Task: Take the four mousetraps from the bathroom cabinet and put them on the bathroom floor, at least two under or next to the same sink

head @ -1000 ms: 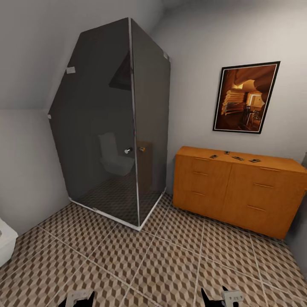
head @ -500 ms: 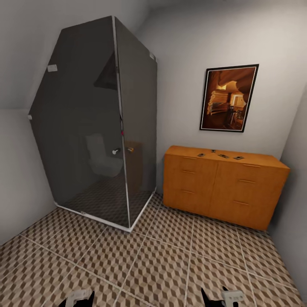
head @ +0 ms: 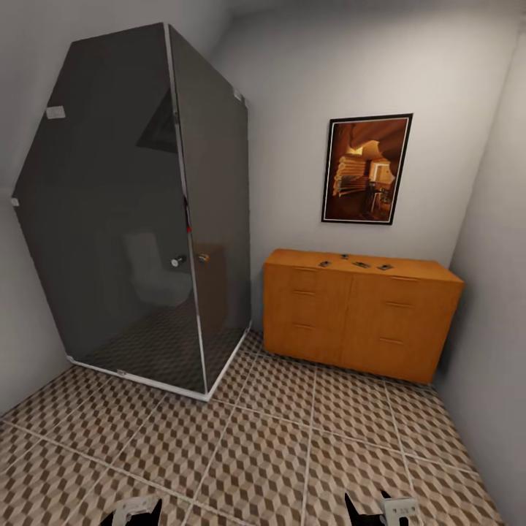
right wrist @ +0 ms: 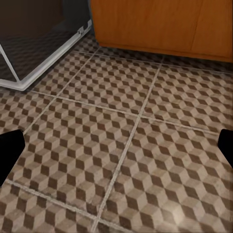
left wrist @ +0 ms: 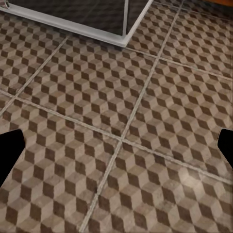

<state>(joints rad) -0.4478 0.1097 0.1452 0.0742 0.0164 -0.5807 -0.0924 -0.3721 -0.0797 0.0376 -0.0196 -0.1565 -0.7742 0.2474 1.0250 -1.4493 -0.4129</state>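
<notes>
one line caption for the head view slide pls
Four mousetraps sit atop the orange cabinet beside the glass shower.

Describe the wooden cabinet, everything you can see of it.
The cabinet is low, wide and orange-brown, wood by its look, with a flat top and two front halves carrying small horizontal handles, all closed. It stands on the bathroom floor against the back wall, beside the shower enclosure. Four small mousetraps lie on top.
</notes>
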